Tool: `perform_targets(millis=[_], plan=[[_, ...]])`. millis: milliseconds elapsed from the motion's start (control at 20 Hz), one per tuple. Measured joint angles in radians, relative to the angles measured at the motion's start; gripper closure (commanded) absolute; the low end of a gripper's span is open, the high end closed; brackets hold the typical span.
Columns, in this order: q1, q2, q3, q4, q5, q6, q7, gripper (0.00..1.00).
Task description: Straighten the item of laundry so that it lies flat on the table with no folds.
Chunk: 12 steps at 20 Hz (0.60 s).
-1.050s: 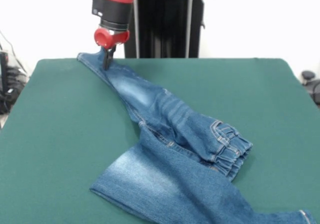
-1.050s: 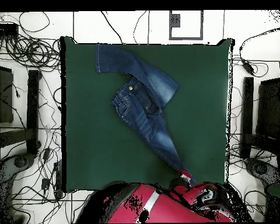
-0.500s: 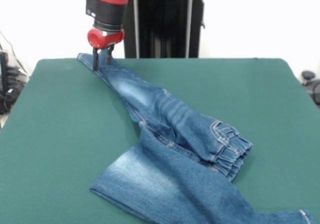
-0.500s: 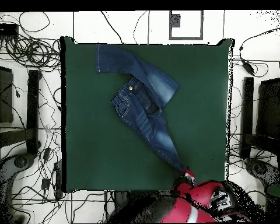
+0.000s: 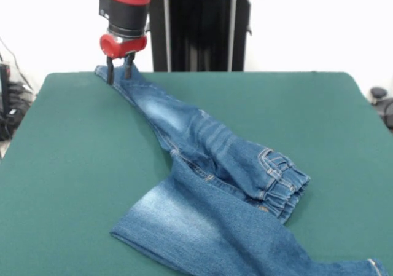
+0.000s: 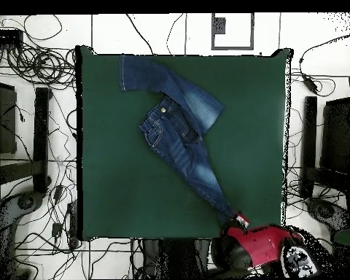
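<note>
Tool [image 5: 118, 75]: two dark fingers spread apart, released, gripping nothing. It hangs from the red arm [image 5: 125, 8] over the far left corner of the counter, at the hem end of one jeans leg. One finger tip stands at the outer edge of the hem, the other over the denim; whether they touch the cloth cannot be told.

Jeans [image 5: 215, 165]: blue denim with faded patches, lying on the counter, not flat. One leg runs in a long narrow strip from the waist up to the tool. The other leg is folded across the body and spreads as a broad pale panel toward the near edge.

Waistband [image 5: 284, 181]: gathered elastic, bunched in thick folds at the right side of the heap, orange stitching visible just beside it.

Button [image 6: 163, 109]: small metal dot at the waist, seen from above.

Counter [image 5: 67, 165]: dark green cloth top, much larger than the jeans.
</note>
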Motion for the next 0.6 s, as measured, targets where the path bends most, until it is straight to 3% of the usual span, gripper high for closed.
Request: perform_targets(millis=[600], plan=[[-0.148,-0.076,0.126,0.054,-0.003,0.175,0.0,0.0]])
